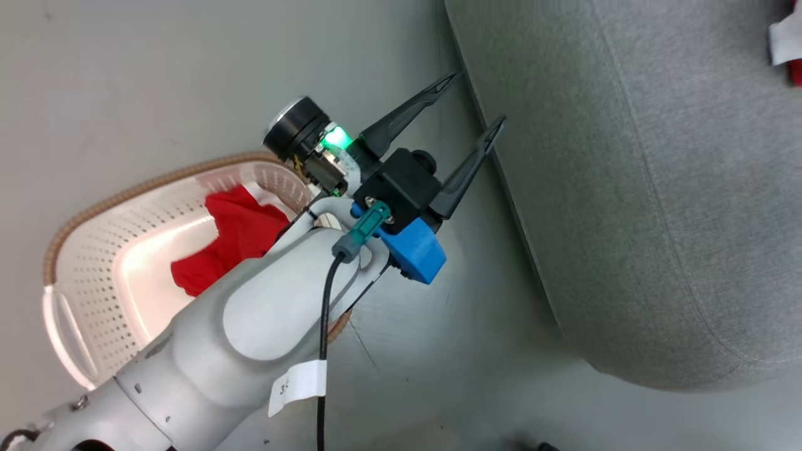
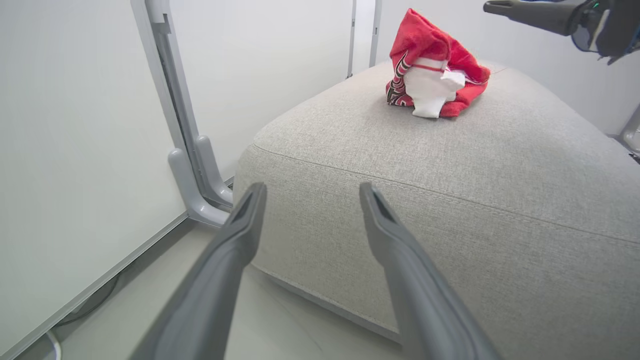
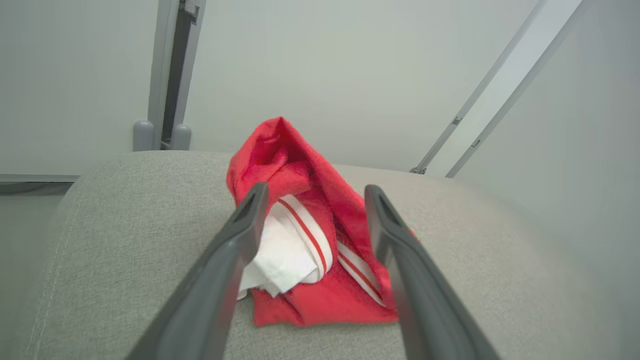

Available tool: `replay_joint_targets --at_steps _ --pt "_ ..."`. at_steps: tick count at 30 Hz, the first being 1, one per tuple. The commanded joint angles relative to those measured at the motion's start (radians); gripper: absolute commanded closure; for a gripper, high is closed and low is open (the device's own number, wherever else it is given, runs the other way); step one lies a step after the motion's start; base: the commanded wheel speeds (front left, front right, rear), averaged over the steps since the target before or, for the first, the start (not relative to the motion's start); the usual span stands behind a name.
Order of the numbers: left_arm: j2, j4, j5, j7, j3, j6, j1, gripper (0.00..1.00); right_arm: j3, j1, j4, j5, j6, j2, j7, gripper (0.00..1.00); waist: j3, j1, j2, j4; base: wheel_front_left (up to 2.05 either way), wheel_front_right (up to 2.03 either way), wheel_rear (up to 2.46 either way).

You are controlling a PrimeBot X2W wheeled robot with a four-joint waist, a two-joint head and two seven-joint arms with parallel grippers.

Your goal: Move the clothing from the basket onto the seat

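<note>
Could snag the jersey (image 3: 295, 165) when drawing back the right tool (image 3: 312, 195): with loose folds lying between and just beyond its fingers (image 3: 222, 260), may catch on a tip and get dragged toward the edge of the seat (image 3: 125, 250). Could also fumble the red garment (image 1: 238, 232) slumped low in the basket (image 1: 94, 269), behind the left tool (image 1: 476, 99) and partly hidden by its forearm (image 1: 269, 313). Spread wide on both tools, gripping nothing; on the right, cannot tell whether cloth touches a finger. Ahead of the left tool, the seat's side, the jersey well beyond.
</note>
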State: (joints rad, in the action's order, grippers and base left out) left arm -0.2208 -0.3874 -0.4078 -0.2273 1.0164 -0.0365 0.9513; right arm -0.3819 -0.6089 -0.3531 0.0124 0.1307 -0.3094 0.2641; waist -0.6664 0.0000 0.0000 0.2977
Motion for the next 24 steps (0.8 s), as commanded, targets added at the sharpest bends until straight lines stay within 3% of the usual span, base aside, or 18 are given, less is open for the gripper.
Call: replay_joint_targets --at_steps 1,7,14,24 --pt "0.003 -0.015 -0.014 -0.016 -0.016 -0.01 -0.024 0.0 0.013 0.036 0.034 -0.002 0.0 0.006 0.001 0.0 0.086 0.0 0.0 -0.028 0.0 0.0 0.0" --pt "0.005 -0.048 -0.056 -0.037 -0.093 -0.039 -0.107 0.0 0.082 0.122 0.135 0.004 0.0 0.02 0.001 0.0 0.204 0.0 0.0 -0.078 0.0 0.0 0.0" --pt "-0.014 0.035 -0.036 -0.039 -0.285 -0.08 -0.246 0.0 0.192 0.187 0.217 0.018 0.0 0.049 0.0 0.0 0.315 0.0 0.0 -0.15 0.0 0.0 0.0" --pt "0.022 0.122 0.049 -0.039 -0.578 -0.06 -0.471 0.0 0.304 0.262 0.246 0.046 0.0 0.098 0.001 0.0 0.433 0.0 0.0 -0.252 0.0 0.0 0.0"
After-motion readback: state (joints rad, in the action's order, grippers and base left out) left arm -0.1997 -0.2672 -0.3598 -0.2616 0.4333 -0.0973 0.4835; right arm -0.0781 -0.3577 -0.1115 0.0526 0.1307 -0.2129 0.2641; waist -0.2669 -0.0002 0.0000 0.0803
